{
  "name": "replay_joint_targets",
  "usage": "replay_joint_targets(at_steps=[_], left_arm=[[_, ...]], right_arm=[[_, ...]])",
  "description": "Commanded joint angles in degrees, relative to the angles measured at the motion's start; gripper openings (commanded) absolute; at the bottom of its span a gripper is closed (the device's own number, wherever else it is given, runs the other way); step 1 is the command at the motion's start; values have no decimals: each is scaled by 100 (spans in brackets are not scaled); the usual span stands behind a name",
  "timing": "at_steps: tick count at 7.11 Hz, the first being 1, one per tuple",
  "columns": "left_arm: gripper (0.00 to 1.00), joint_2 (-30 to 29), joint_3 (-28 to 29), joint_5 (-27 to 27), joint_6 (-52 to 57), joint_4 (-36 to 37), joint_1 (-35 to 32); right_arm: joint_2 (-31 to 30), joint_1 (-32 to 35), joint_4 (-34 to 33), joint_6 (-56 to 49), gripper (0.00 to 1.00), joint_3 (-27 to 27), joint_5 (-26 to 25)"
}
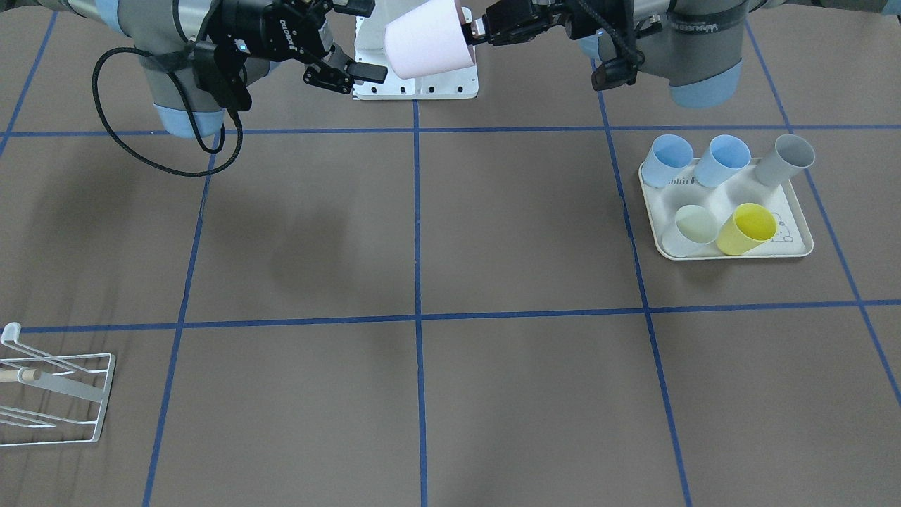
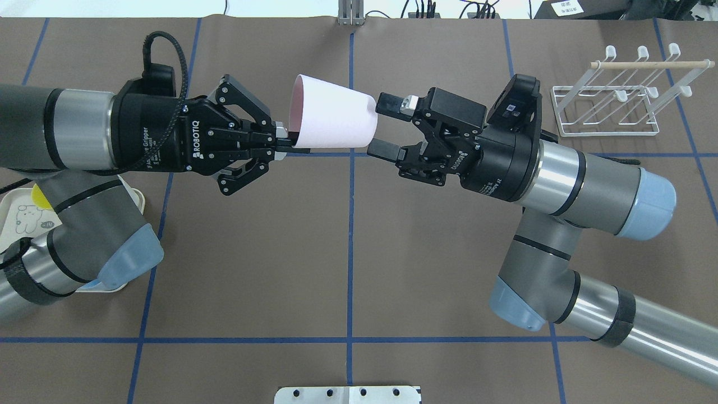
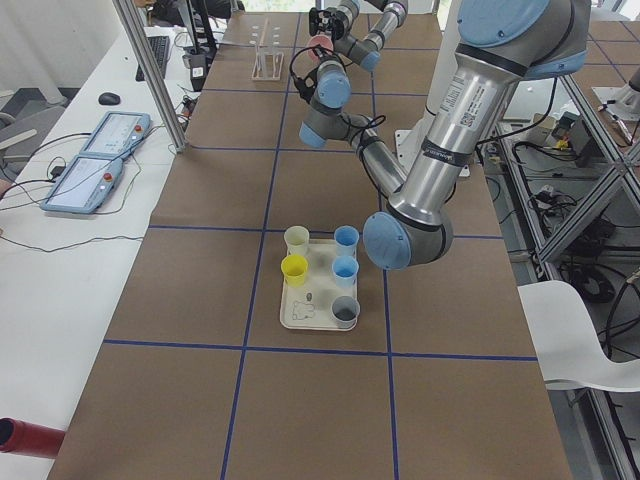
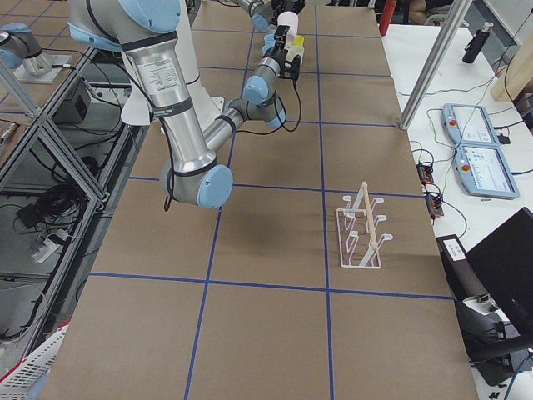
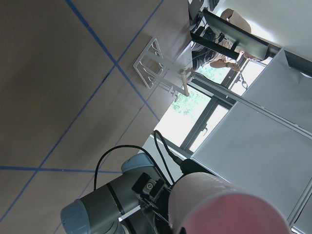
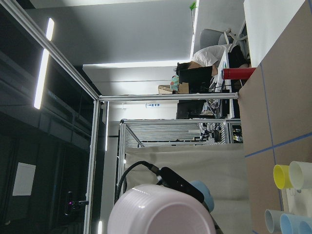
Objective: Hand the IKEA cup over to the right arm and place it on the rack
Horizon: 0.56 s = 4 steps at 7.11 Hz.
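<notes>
This is a robotics lab: two grey industrial robot arms, the left arm (image 2: 73, 129) and the right arm (image 2: 572, 174), reach over a wide brown surface (image 1: 535, 394) marked into squares by blue tape lines (image 1: 417, 246). Beside it a white desk (image 3: 40, 320) carries two control tablets (image 3: 88, 185) with trailing cables, a keyboard (image 3: 155, 55) and a mouse (image 3: 108, 98), while aluminium posts (image 3: 150, 75) and framing (image 4: 58, 158) with loose wiring edge the surface. Further off, metal shelving (image 6: 170, 134) and a person (image 6: 207, 54) seated at a monitor (image 6: 195, 78) show a shared workroom.
</notes>
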Motion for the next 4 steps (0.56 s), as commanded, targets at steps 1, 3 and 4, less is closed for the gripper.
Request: replay_joint_targets(at_steps=[1, 3, 4], left_arm=[[0, -75, 21, 7, -191, -101, 63], [0, -75, 30, 7, -191, -119, 63], [0, -75, 30, 7, -191, -119, 63]], right_arm=[[35, -9, 0, -17, 99, 0, 26], [52, -18, 9, -17, 99, 0, 43], [61, -44, 192, -26, 99, 9, 26]])
